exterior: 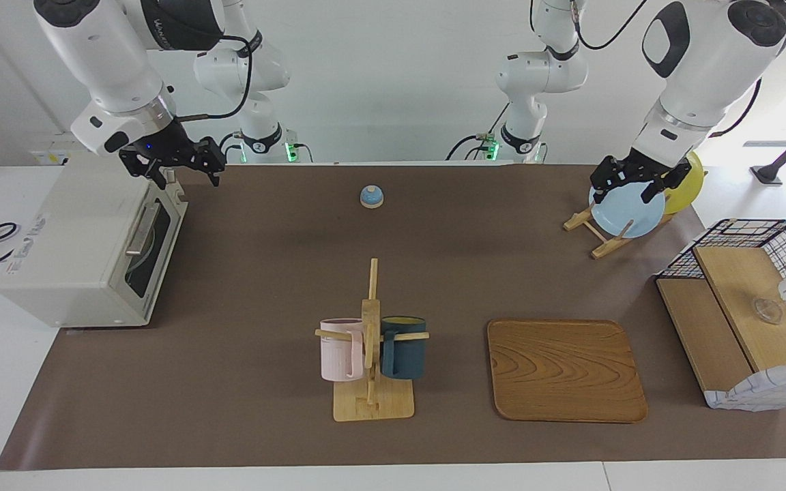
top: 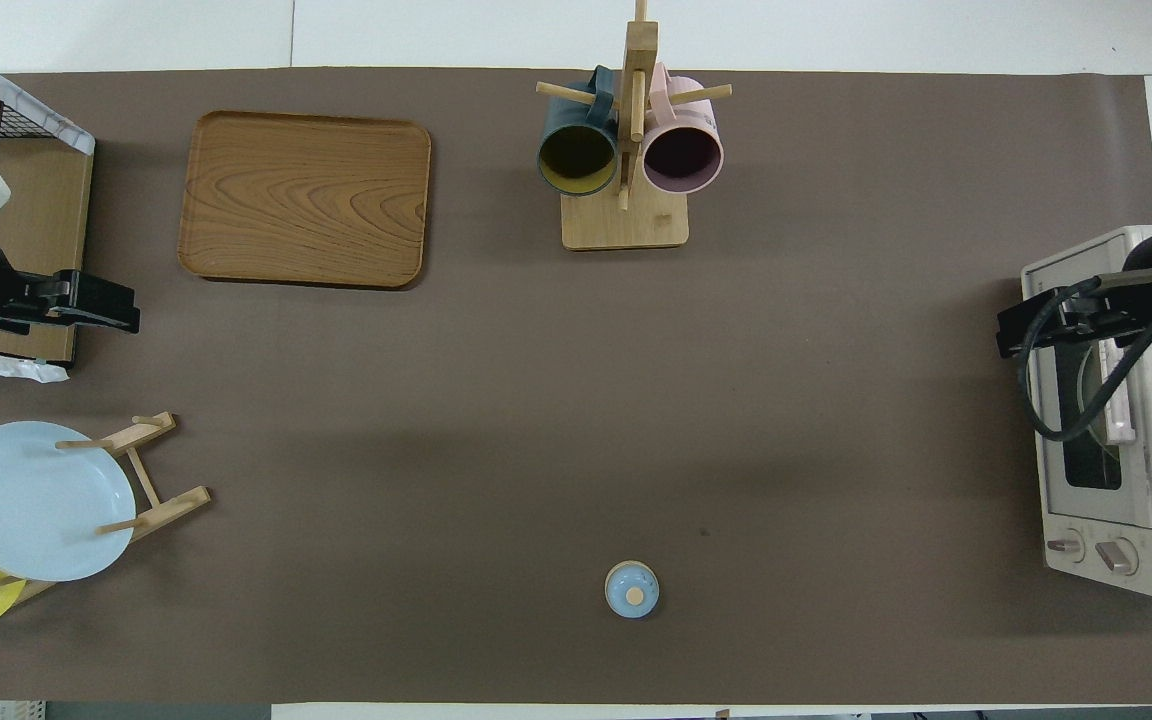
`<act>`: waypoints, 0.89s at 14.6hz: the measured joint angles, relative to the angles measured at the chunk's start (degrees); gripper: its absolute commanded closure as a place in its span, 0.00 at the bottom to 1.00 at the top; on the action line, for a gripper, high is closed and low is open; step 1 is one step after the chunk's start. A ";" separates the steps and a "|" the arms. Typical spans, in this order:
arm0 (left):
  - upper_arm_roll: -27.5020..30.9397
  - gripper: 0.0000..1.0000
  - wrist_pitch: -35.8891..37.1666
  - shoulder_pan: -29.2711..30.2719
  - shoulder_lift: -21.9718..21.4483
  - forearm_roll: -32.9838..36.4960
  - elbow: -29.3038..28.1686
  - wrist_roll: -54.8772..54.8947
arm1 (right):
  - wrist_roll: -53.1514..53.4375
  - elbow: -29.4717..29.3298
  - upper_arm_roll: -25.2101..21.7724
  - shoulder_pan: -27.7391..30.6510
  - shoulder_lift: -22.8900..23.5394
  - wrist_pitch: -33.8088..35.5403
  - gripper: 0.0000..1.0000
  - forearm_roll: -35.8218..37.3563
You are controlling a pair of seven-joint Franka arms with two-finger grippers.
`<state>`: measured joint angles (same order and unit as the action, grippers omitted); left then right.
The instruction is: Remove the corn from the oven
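Observation:
The off-white oven [exterior: 79,245] stands at the right arm's end of the table, also in the overhead view [top: 1126,480]. Its dark glass door [exterior: 157,239] with a metal bar handle [exterior: 140,230] is shut. The corn is hidden. My right gripper [exterior: 185,179] is open and empty, up in the air over the top edge of the oven door; it also shows in the overhead view [top: 1026,325]. My left gripper [exterior: 626,191] is open and empty, up in the air by the wire-and-wood basket, near the light blue plate [exterior: 625,211] on its wooden rack, and shows in the overhead view [top: 111,310].
A mug stand [exterior: 371,354] holds a pink and a dark blue mug mid-table. A wooden tray [exterior: 565,369] lies beside it. A wire-and-wood basket [exterior: 741,320] stands at the left arm's end. A yellow plate [exterior: 690,181] and a small blue knobbed lid [exterior: 371,196] lie nearer to the robots.

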<state>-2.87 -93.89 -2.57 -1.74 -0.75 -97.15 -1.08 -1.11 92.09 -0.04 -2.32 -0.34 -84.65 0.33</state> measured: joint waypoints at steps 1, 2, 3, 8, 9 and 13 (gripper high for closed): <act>0.00 0.00 0.00 0.00 0.00 0.00 0.00 0.00 | 0.00 0.00 0.00 0.00 0.00 0.00 0.00 0.00; 0.00 0.00 0.00 0.00 0.00 0.00 0.00 0.00 | 0.06 0.00 0.00 0.00 0.00 0.00 0.00 0.00; 0.00 0.00 0.00 0.00 0.00 0.00 0.00 0.00 | 0.19 0.00 -0.01 0.00 0.00 0.00 0.00 0.00; 0.00 0.00 0.00 0.00 0.00 0.00 0.00 0.00 | 0.27 0.13 -0.32 1.22 0.01 -0.07 0.19 0.00; 0.00 0.00 0.00 0.00 0.00 0.00 0.00 0.00 | 0.21 0.28 -0.39 1.47 0.02 -0.39 0.48 0.00; 0.00 0.00 0.00 0.00 0.00 0.00 0.00 0.00 | -4.07 3.80 -0.45 2.66 -0.18 -7.19 1.00 0.00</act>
<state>-2.87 -93.89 -2.58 -1.74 -0.75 -97.16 -1.08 -5.18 95.89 -0.50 0.34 -0.52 -91.85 0.33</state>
